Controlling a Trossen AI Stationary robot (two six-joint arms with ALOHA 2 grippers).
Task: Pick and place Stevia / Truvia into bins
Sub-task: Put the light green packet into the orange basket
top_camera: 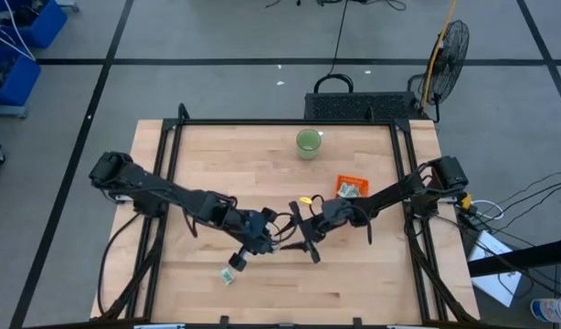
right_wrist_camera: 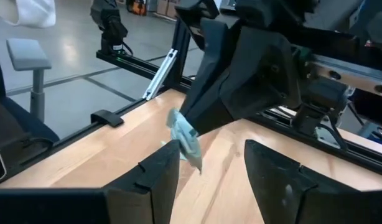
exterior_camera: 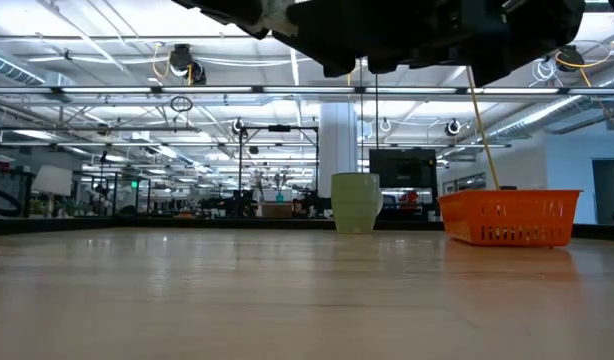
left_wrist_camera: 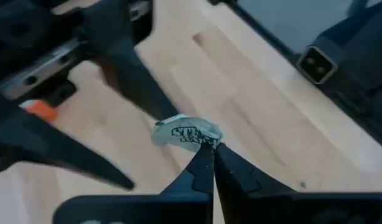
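Note:
Both arms meet above the table's middle, lifted clear of the wood. My left gripper [left_wrist_camera: 209, 150] is shut on one pale green and white Stevia sachet [left_wrist_camera: 187, 134]. My right gripper [right_wrist_camera: 209, 155] faces it, open, with the sachet [right_wrist_camera: 183, 140] standing between its two fingers, close to one of them; I cannot tell whether it touches that finger. In the high view, the left gripper [top_camera: 279, 240] and right gripper [top_camera: 303, 236] are almost tip to tip. Another sachet [top_camera: 227, 275] lies flat on the table nearer the near edge. The orange bin [top_camera: 351, 187] holds a few sachets. My left gripper pinches the sachet by one edge [left_wrist_camera: 203, 144] between its two fingertips, only at their free ends. The sachet is lifted clear of the table and sticks out beyond the fingertips, slightly curled, toward the right gripper.
A round green cup [top_camera: 308, 143] stands near the far edge, left of the orange bin [exterior_camera: 509, 217]. Black frame rails run along the table's left and right sides. Bare wood lies across the near half of the table.

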